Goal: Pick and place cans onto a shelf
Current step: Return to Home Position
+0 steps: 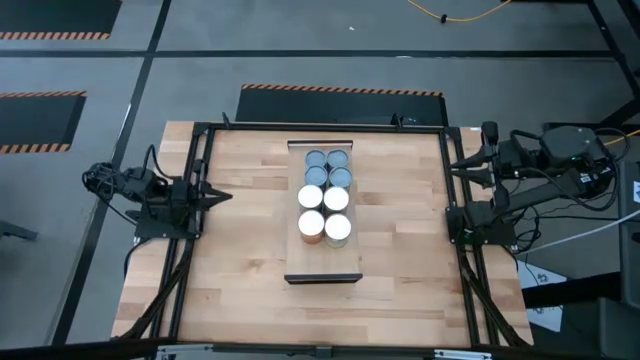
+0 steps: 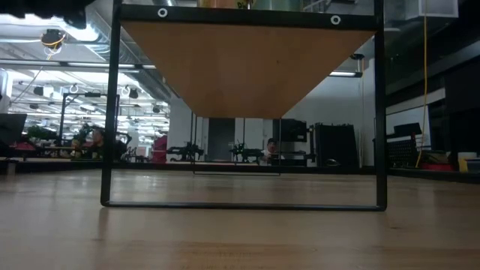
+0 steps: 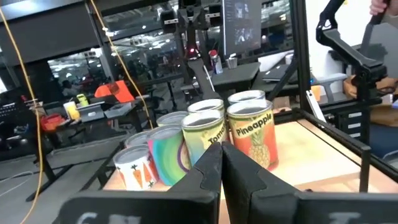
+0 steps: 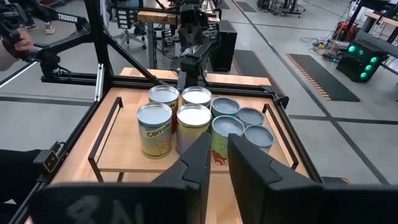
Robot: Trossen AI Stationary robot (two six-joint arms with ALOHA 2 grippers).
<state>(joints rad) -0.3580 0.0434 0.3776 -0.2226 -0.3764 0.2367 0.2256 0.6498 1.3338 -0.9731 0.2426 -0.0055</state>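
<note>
Several cans (image 1: 325, 195) stand upright in two rows on the shelf (image 1: 322, 262), a raised light-wood board at the table's middle. The far cans have grey tops and the near ones white tops. Some show colourful labels in the left wrist view (image 3: 211, 143) and the right wrist view (image 4: 193, 124). My left gripper (image 1: 228, 196) is moving at the table's left edge, pointing at the cans, fingers shut (image 3: 222, 165). My right gripper (image 1: 452, 168) waits at the right edge, its fingers a narrow gap apart (image 4: 218, 146). In the low view the board's underside (image 2: 247, 67) shows.
The shelf stands on a black wire frame (image 2: 112, 112). Black rails (image 1: 200, 130) run around the wooden tabletop (image 1: 250, 290). There is bare wood on the left, right and near sides of the shelf. The workshop room lies beyond the table.
</note>
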